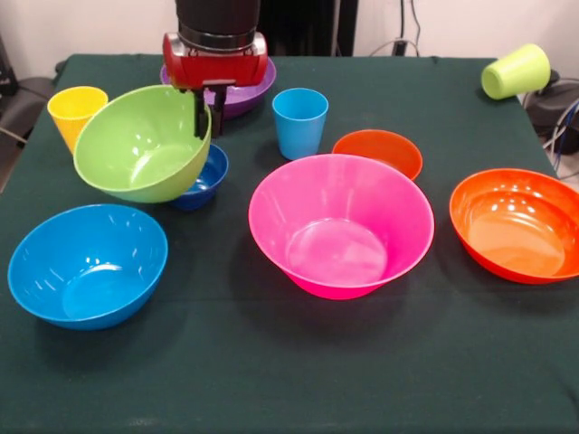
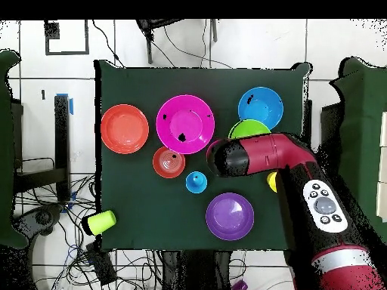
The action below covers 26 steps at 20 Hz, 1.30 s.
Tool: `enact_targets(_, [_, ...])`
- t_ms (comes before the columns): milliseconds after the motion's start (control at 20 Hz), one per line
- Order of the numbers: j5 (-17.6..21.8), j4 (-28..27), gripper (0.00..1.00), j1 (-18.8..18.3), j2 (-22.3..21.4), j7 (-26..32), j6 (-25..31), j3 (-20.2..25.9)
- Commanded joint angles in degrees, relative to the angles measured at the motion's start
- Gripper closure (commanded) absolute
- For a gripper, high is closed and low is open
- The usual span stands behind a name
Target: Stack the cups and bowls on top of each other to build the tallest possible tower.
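At far left we see the yellow cup (image 1: 76,110). Beside it the gripper (image 1: 207,114) pinches the tilted lime green bowl (image 1: 143,145) above the small dark blue bowl (image 1: 201,178). The pink bowl (image 1: 341,224) crowds the centre; bare table (image 1: 289,380) lies near.

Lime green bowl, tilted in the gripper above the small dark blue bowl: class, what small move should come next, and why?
Probably move the lime green bowl back, away from the camera, still held up. The gripper pinches its rim, holding it tilted and raised, with the dark blue bowl partly hidden behind and beneath it, so staying up should keep it clear of that bowl.
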State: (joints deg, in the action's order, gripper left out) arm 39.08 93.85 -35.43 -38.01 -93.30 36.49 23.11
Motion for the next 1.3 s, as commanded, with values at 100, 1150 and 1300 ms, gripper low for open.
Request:
enact_targets(100, [3.7,2.4,1.00,0.8,3.3,-2.9,-5.4,-2.7])
enact_targets(1150, [-0.8,9.9,1.00,0.6,-4.3,-2.3,-4.4,-3.4])
enact_targets(1300, [-0.9,10.3,1.00,1.0,-4.7,-2.7,-4.3,-3.6])
